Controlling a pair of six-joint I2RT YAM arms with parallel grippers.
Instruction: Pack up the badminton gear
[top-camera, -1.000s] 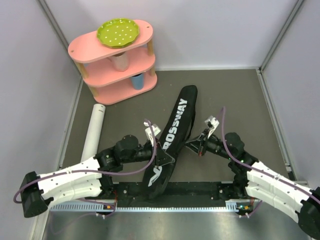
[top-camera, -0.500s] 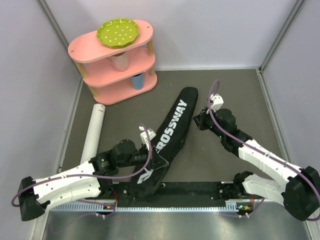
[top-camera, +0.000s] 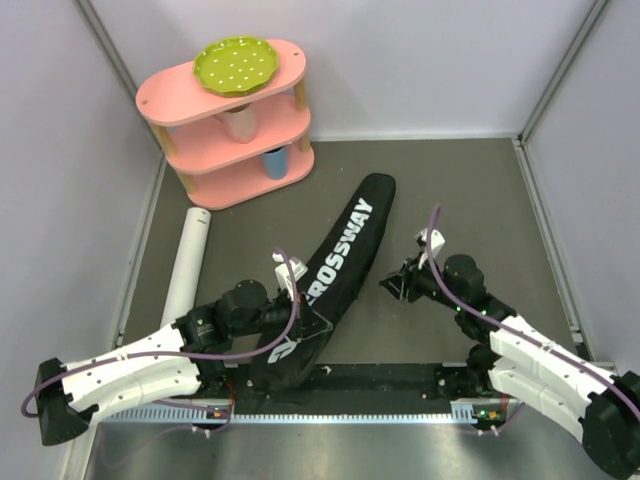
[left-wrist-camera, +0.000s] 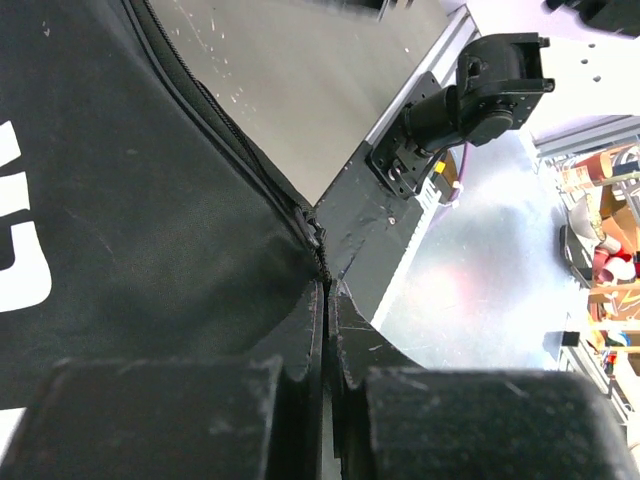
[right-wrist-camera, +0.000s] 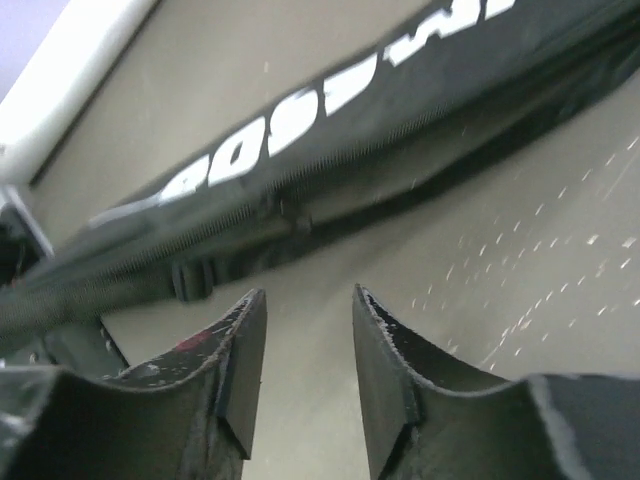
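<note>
Left gripper (top-camera: 312, 322), at the lower centre of the overhead view, was clenched on the zippered edge of the black CROSSWAY racket bag (top-camera: 345, 240); the left wrist view showed both fingers pressed together over that seam. At far left, a long white tube (top-camera: 188, 262) lay along the table's side, well apart from the bag. In the upper left stood a pink three-tier shelf (top-camera: 160, 95) with a green dotted plate (top-camera: 237, 62) on top. The bag ran diagonally from the near rail up toward the centre. To its right, the right gripper (top-camera: 392, 287) pointed at the bag, fingers spread and grasping nothing.
</note>
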